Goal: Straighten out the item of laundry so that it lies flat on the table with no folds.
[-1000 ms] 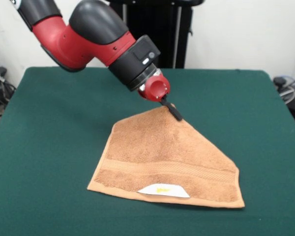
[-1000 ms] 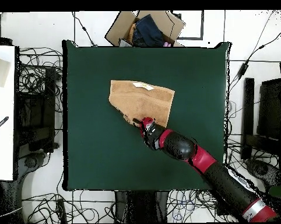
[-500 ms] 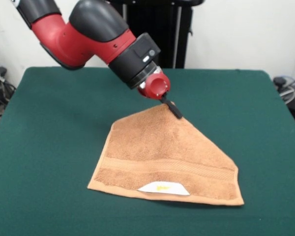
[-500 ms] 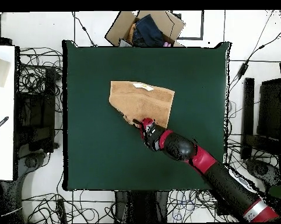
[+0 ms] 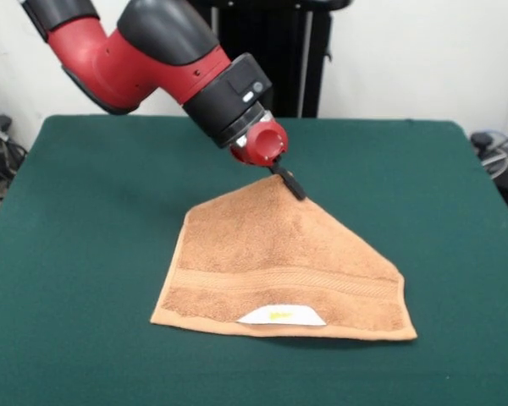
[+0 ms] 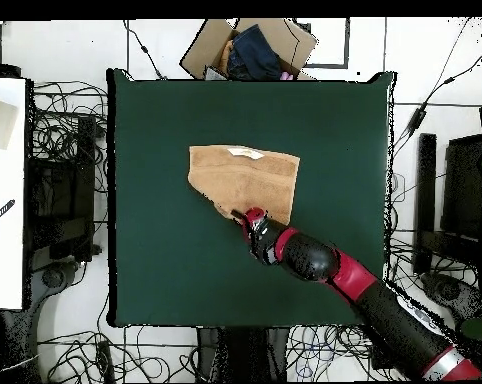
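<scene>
The towel (image 5: 284, 266) lies near the middle of the table (image 5: 85, 254), spread for the most part but not square: in the front view its near edge, with the woven band and the white label (image 5: 281, 316), lies flat and runs across the picture, while the far side narrows to a peak, which suggests that one far corner is folded in or drawn up. The gripper (image 5: 292, 184) sits right at that peak, its dark tip touching the cloth at the topmost point, with the red and black arm (image 5: 152, 51) slanting down to it from the upper left. The jaws are pinching the cloth, not merely resting against it, though only a single dark tip shows. The overhead view agrees: the gripper (image 6: 247, 216) meets the towel (image 6: 243, 178) at the edge nearest the robot's base, and the whole body of the cloth lies away from the gripper, toward the far side of the table (image 6: 155, 260), with its long axis running across the table. So the relation that matters is this: the towel stretches away from the gripper, with its own flat labelled edge opposite. Judging from that, drawing the held point back toward the robot's base, away from the label, would likely open the fold.
</scene>
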Robot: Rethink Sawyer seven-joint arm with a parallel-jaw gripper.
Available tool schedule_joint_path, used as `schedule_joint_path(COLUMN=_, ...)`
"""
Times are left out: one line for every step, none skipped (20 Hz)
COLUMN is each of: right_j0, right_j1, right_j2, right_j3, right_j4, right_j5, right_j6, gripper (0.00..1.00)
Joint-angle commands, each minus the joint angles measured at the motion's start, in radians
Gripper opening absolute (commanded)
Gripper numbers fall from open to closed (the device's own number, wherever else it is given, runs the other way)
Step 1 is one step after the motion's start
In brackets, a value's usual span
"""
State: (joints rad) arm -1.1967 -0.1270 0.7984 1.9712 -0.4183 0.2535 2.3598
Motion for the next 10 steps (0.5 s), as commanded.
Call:
schedule_joint_path(right_j0=-0.015, right_j1=0.042, right_j2=-0.075, right_j3=-0.043, right_j4=-0.074, right_j5=0.029, right_j6=-0.095, gripper=0.0)
schedule_joint_path(right_j0=-0.016, right_j1=0.044, right_j2=-0.075, right_j3=-0.046, right_j4=-0.075, right_j5=0.033, right_j6=-0.095, gripper=0.0)
schedule_joint_path(right_j0=-0.019, right_j1=0.047, right_j2=-0.075, right_j3=-0.047, right_j4=-0.077, right_j5=0.034, right_j6=-0.094, gripper=0.0)
schedule_joint_path(right_j0=-0.021, right_j1=0.05, right_j2=-0.074, right_j3=-0.049, right_j4=-0.077, right_j5=0.041, right_j6=-0.096, gripper=0.0)
schedule_joint_path(right_j0=-0.025, right_j1=0.052, right_j2=-0.072, right_j3=-0.051, right_j4=-0.079, right_j5=0.047, right_j6=-0.1, gripper=0.0)
schedule_joint_path(right_j0=-0.029, right_j1=0.055, right_j2=-0.071, right_j3=-0.053, right_j4=-0.08, right_j5=0.054, right_j6=-0.104, gripper=0.0)
schedule_joint_path(right_j0=-0.033, right_j1=0.053, right_j2=-0.07, right_j3=-0.054, right_j4=-0.083, right_j5=0.06, right_j6=-0.108, gripper=0.0)
schedule_joint_path(right_j0=-0.034, right_j1=0.046, right_j2=-0.074, right_j3=-0.053, right_j4=-0.086, right_j5=0.061, right_j6=-0.107, gripper=0.0)
schedule_joint_path(right_j0=-0.035, right_j1=0.039, right_j2=-0.077, right_j3=-0.052, right_j4=-0.09, right_j5=0.061, right_j6=-0.106, gripper=0.0)
schedule_joint_path(right_j0=-0.029, right_j1=0.024, right_j2=-0.085, right_j3=-0.05, right_j4=-0.092, right_j5=0.061, right_j6=-0.098, gripper=0.0)
